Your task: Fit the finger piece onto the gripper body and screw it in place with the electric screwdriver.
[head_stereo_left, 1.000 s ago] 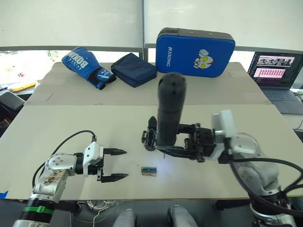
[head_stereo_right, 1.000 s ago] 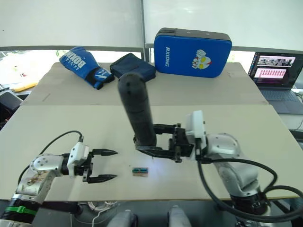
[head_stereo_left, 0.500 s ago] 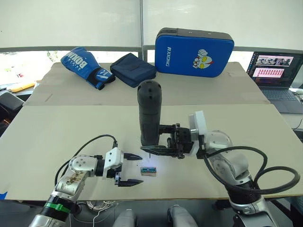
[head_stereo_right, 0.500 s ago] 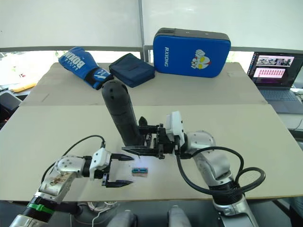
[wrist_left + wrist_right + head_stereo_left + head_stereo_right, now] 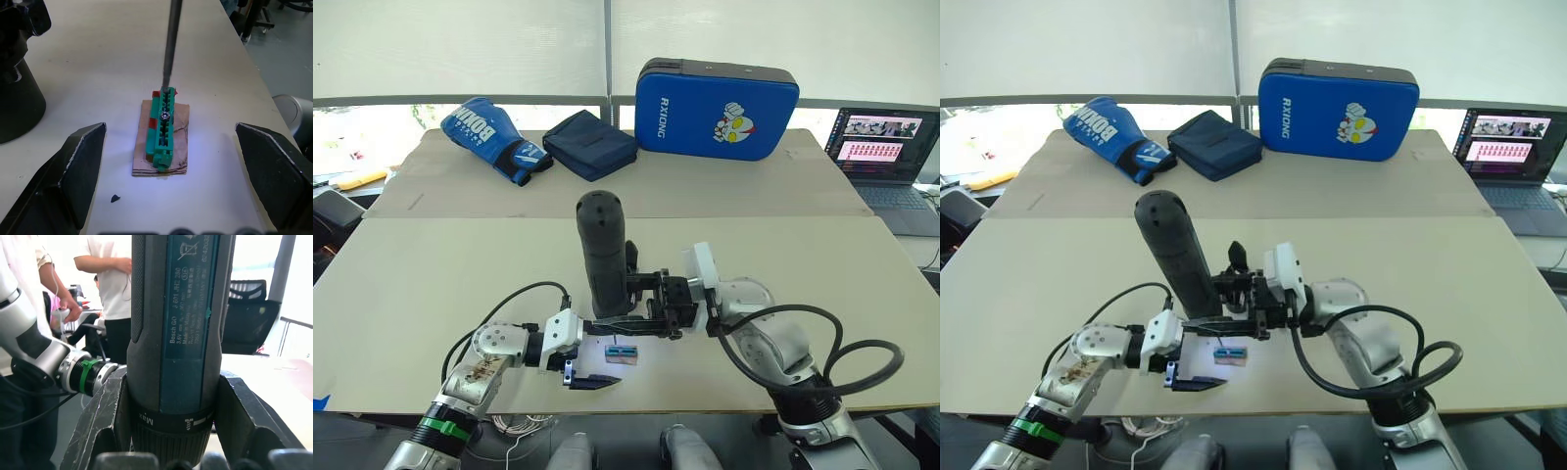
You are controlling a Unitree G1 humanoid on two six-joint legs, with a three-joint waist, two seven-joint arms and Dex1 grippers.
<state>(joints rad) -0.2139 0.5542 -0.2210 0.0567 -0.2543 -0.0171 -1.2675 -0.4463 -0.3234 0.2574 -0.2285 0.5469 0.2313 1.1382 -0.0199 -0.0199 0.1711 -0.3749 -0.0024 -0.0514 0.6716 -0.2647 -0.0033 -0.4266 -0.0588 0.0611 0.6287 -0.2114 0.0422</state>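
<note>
Robotics lab: worktable, laptop

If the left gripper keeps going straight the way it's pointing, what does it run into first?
Most likely the green-and-tan block, which lies on the table straight ahead between the open fingers of the left gripper. The electric screwdriver has its bit hovering near the block's far end.

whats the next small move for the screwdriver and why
Probably shift the electric screwdriver, held upright by the right gripper, slightly along the green screw holder: its bit hovers near the end slot, while the visible screw sits mid-row.
</note>
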